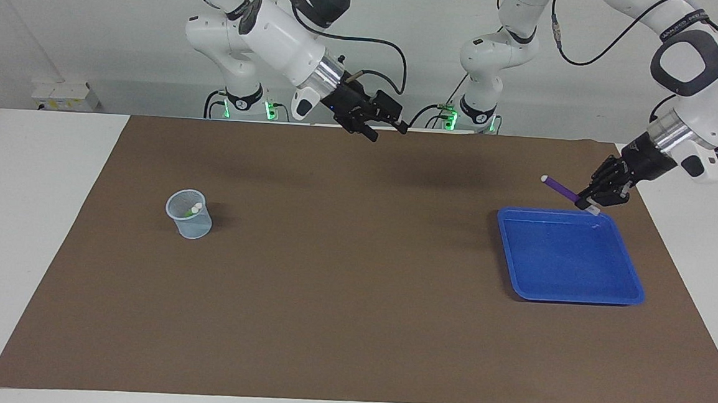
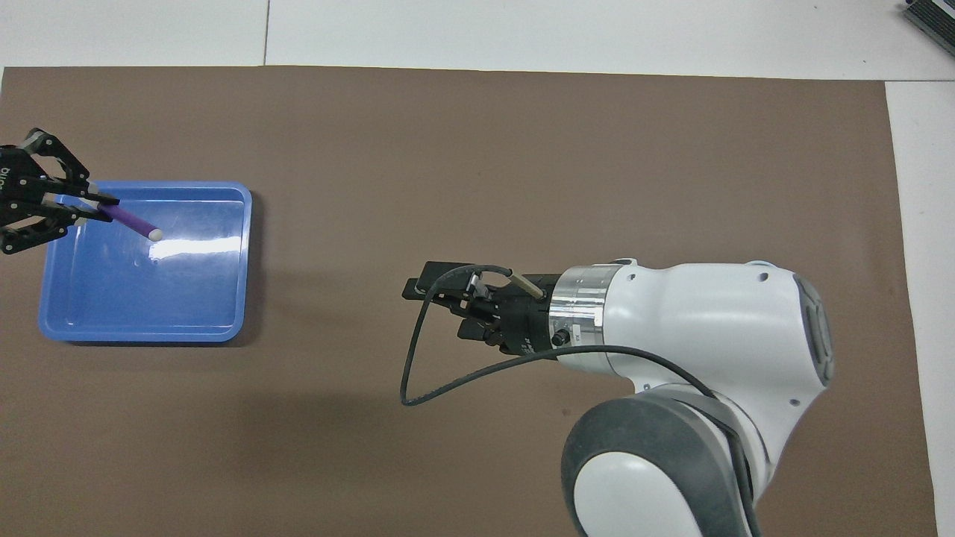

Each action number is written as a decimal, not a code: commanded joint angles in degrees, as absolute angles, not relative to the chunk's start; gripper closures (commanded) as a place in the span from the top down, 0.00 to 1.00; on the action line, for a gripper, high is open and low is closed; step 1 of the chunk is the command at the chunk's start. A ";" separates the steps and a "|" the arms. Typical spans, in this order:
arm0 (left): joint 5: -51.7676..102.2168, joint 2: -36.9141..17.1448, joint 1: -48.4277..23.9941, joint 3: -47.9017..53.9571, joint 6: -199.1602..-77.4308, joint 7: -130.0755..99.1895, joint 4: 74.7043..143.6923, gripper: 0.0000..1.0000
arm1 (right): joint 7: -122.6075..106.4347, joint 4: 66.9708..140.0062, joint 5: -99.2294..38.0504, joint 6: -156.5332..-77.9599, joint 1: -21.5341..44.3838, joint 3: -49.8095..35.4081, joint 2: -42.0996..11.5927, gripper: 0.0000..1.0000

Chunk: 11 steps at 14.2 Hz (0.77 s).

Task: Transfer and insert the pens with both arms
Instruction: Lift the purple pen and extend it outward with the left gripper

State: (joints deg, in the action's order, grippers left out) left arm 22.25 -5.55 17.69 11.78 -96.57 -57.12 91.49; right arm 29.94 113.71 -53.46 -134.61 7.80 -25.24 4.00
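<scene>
Pens in the translucent cup [image 1: 189, 214] show only pale tips, colours unreadable; left hand [image 2: 93, 203] cut by the overhead edge, purple pen [image 2: 133, 222] partly hidden in its grip.

Partial lettering can be read on the left gripper in the overhead view.
</scene>
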 commanded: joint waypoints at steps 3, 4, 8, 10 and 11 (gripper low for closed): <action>25.22 1.05 12.85 11.16 -95.89 -74.93 96.32 0.00 | 31.99 113.47 -54.93 -140.10 10.55 -25.49 3.16 1.00; 25.31 2.10 11.61 11.16 -95.54 -78.80 96.85 0.00 | 31.99 113.47 -54.93 -140.10 10.63 -25.49 3.16 1.00; 25.49 6.67 8.97 11.25 -94.48 -85.95 102.73 0.00 | 32.52 113.29 -54.93 -140.27 10.72 -25.49 3.08 1.00; 25.49 9.65 6.60 11.25 -94.48 -86.31 106.94 0.00 | 34.18 111.29 -54.93 -140.27 11.07 -25.49 2.29 1.00; 25.92 11.06 6.16 11.25 -95.00 -87.00 108.79 0.00 | 35.76 110.14 -54.93 -140.53 12.29 -25.40 1.59 1.00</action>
